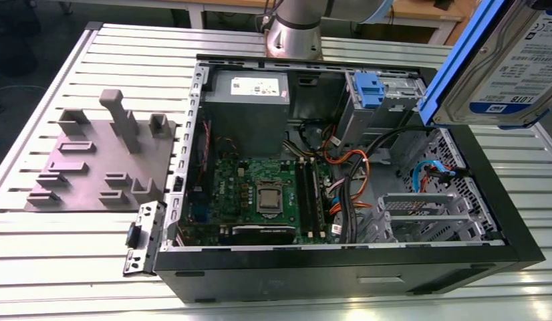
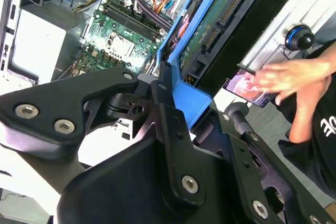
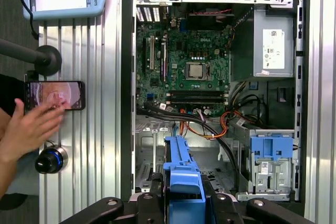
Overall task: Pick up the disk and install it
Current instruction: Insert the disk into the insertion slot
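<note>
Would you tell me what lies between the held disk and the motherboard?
In the first wrist view, a bundle of black and orange cables crosses between the disk and the motherboard.

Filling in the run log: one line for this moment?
hand: shut on disk | disk: held over open case, not seated | install: not done

a robotics lab or workshop. an open computer case [image 1: 347,267] lies on a slotted aluminium table [image 1: 62,254] beside a grey fixture block [image 1: 97,167], wooden workbenches [image 1: 222,4] behind.
</note>
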`<action>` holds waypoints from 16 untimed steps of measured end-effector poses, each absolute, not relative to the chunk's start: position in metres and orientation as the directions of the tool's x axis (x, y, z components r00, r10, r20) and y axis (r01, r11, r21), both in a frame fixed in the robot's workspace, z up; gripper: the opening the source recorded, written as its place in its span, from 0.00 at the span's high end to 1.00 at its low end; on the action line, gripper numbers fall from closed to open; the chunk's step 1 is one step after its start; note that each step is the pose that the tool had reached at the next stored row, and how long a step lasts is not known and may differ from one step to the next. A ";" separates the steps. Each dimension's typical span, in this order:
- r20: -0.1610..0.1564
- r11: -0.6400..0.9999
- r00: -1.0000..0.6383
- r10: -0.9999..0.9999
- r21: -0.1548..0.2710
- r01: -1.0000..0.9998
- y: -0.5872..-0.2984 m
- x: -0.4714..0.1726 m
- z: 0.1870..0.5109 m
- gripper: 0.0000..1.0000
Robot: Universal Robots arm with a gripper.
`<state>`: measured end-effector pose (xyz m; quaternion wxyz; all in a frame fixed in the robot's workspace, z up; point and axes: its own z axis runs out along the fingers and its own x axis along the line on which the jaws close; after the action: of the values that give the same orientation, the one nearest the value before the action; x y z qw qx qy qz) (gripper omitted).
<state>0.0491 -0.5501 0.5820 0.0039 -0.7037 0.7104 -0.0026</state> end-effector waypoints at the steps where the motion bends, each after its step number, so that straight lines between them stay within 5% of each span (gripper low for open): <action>1: -0.002 0.009 -0.009 -1.000 -0.009 -1.000 -0.550 0.049 0.582 0.64; 16: -0.002 0.009 -0.009 -1.000 -0.009 -1.000 -0.550 0.049 0.581 0.64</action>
<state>0.0491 -0.5501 0.5806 0.0039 -0.7037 0.7104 -0.0026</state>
